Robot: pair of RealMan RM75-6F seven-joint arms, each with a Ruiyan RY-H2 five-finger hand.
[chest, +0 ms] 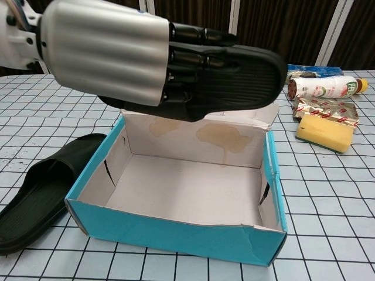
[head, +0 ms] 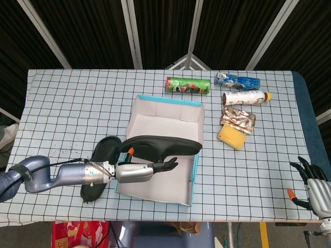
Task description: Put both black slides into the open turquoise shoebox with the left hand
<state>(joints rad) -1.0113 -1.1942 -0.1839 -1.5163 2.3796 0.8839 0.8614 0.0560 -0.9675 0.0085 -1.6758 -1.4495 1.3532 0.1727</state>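
Head view: the left hand (head: 135, 172) grips a black slide (head: 163, 145) over the open turquoise shoebox (head: 194, 175); the second slide (head: 102, 155) lies behind its wrist. The right hand (head: 314, 188) rests empty, fingers spread.

Chest view: below the gripping hand (chest: 111, 55), the shoebox (chest: 170, 234) holds nothing.

- My left hand (chest: 111, 55) and its slide (chest: 234, 73) hide the shoebox (chest: 176, 234) lid from chest view.
- The other slide (head: 101, 165) lies partly under my arm.
- My right hand (head: 313, 188) is cropped.

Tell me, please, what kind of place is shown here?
Probably a robot test setup, not a home: a table under a checked cloth, dark curtains behind, and staged items such as the turquoise shoebox and a yellow sponge.
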